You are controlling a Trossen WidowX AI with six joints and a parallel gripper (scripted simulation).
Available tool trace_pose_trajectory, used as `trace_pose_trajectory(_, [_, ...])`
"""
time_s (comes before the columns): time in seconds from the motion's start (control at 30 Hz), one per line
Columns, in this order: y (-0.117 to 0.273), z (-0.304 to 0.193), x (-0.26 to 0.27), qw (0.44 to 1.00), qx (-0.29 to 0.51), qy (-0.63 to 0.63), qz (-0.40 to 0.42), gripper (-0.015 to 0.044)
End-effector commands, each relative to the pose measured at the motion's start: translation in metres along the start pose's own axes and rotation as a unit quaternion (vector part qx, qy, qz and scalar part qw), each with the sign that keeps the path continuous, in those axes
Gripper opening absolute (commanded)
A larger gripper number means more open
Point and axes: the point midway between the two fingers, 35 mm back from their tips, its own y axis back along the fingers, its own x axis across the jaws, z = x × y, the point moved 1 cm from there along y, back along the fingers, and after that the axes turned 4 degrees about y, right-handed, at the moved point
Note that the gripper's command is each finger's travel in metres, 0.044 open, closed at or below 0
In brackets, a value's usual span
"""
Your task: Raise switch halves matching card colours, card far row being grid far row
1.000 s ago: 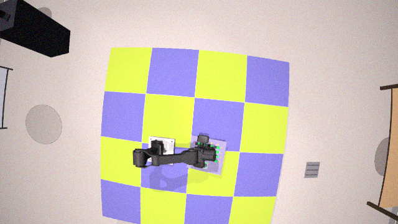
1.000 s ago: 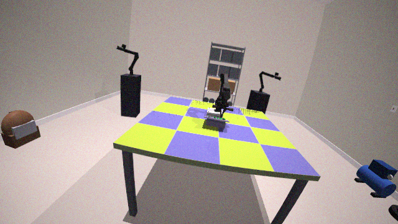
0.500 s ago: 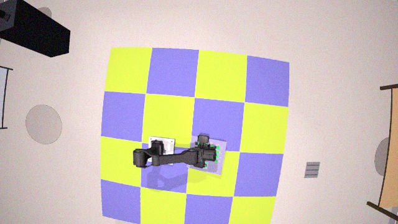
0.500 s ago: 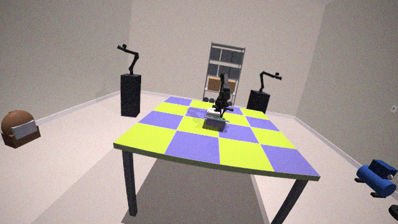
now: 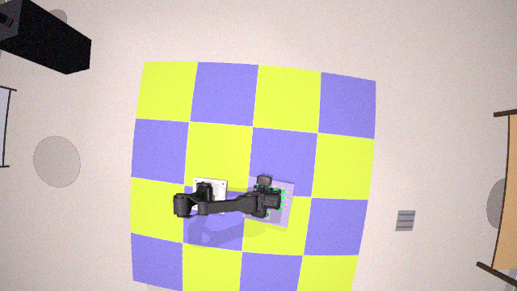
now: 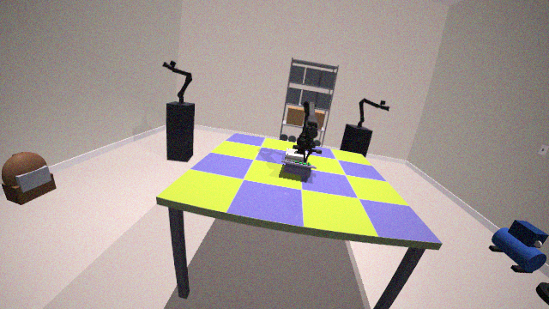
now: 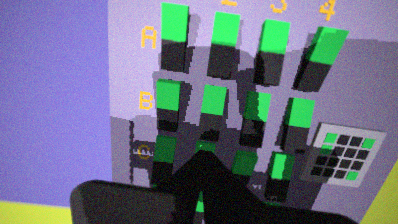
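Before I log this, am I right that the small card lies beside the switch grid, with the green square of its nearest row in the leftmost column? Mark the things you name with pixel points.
The wrist view shows that green square in the rightmost column of the small card's (image 7: 376,134) nearest row.

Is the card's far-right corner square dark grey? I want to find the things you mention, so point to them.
No; in the wrist view, that square of the small card (image 7: 382,134) is green.
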Motion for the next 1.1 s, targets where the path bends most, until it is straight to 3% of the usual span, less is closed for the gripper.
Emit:
trace_pose_trajectory(0.0, [0.010, 0.001, 0.000, 1.000, -0.002, 0.000, 0.000, 0.0000])
trace_pose_trajectory(0.17, [0.064, -0.003, 0.000, 1.000, -0.012, 0.000, 0.000, 0.0000])
trace_pose_trajectory(0.57, [0.064, -0.005, -0.028, 1.000, -0.012, 0.000, -0.001, 0.0000])
trace_pose_trajectory(0.7, [0.032, -0.003, -0.028, 1.000, -0.001, 0.000, -0.001, 0.0000])
trace_pose_trajectory(1.07, [0.019, -0.003, -0.028, 1.000, 0.000, 0.000, -0.001, 0.0000])
